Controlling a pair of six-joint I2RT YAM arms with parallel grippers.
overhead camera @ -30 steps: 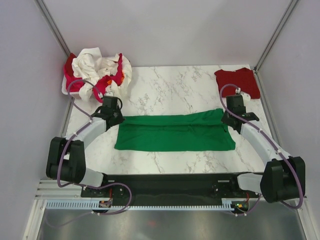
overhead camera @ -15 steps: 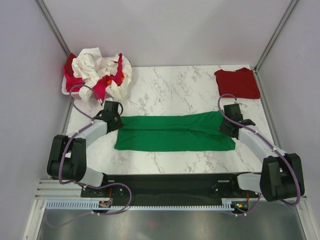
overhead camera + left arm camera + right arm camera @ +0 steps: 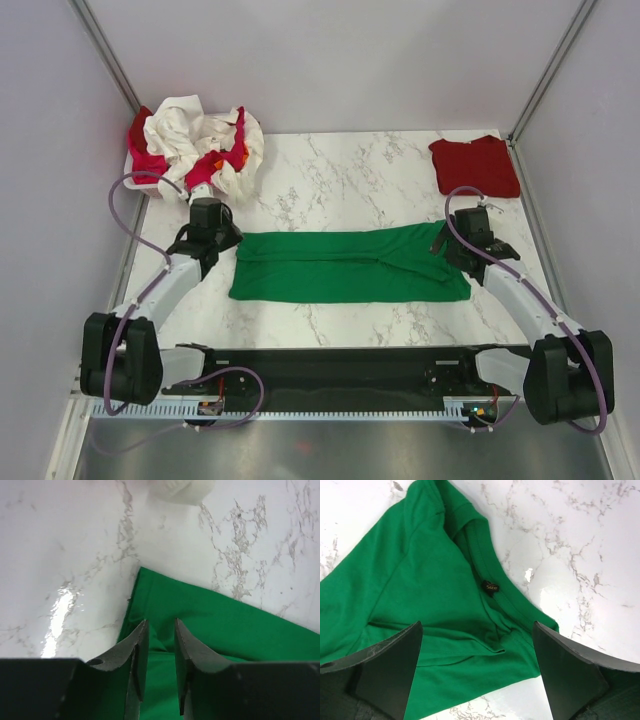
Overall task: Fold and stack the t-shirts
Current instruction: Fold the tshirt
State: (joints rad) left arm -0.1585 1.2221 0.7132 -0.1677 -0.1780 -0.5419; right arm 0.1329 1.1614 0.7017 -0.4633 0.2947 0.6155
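Green t-shirt (image 3: pixel 350 265): folded into a long strip, flat across the marble table (image 3: pixel 340 180), between both grippers.
Left gripper (image 3: pixel 160 625): fingers slightly apart, over the strip's left end, clamping nothing.
Right gripper (image 3: pixel 476 625): fingers spread wide, above the collar end, neck label (image 3: pixel 491 586) showing.
Dark red t-shirt (image 3: pixel 476 165): folded, far right corner.
Cream-white and pinkish red t-shirts (image 3: pixel 200 135): crumpled heap, far left corner.
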